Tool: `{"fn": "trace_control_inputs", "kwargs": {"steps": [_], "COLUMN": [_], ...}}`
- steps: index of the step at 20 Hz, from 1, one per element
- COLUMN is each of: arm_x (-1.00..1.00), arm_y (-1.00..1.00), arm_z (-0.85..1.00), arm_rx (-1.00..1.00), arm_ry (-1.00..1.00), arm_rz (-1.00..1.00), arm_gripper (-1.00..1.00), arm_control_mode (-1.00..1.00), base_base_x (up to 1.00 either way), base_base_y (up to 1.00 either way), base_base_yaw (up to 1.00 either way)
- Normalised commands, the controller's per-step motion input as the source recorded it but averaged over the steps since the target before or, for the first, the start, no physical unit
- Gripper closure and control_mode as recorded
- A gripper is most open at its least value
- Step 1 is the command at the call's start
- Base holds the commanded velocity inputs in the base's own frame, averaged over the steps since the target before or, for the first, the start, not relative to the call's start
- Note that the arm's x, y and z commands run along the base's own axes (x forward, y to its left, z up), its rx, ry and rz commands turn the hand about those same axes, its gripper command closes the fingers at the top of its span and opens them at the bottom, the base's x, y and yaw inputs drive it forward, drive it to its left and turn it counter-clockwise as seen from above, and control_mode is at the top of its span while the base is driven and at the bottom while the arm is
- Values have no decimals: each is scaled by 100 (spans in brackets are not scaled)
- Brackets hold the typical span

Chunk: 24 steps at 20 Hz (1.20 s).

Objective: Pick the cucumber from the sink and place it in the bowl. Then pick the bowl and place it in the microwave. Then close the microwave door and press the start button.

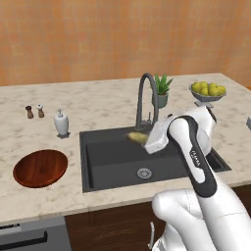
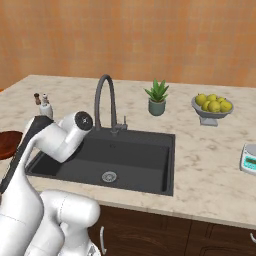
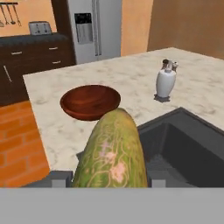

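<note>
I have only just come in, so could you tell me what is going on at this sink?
The robot arm has the cucumber between the fingers of its gripper, held above the left rear part of the sink. In the hand view the cucumber points towards the wooden bowl, which sits empty on the counter to the left of the sink, near the soap dispenser. So the cucumber is picked up but not yet placed in the bowl.

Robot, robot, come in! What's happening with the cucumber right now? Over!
Gripper shut on the stubby yellow-green cucumber, lifted over the dark grey sink. Round reddish-brown wooden bowl ahead on the counter, nothing in it. Path looks clear; white soap dispenser off to the side.
</note>
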Motion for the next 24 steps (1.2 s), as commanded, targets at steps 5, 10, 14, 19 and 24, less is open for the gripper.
{"fn": "trace_control_inputs", "kwargs": {"steps": [5, 10, 14, 19, 24], "arm_x": [6, 21, 38, 47, 46], "arm_y": [100, 100, 99, 63, 53], "arm_z": [11, 0, -3, 0, -14], "arm_rx": [-1, -10, -29, -22, -2], "arm_ry": [36, 9, 2, 4, 1], "arm_rz": [1, 0, -4, -8, 0], "arm_gripper": [100, 100, 100, 100, 100], "arm_control_mode": [-100, -100, -100, -100, -100], "base_base_x": [0, 0, 0, 0, 0], "base_base_y": [0, 0, 0, 0, 0], "base_base_yaw": [0, 0, 0, 0, 0]}}
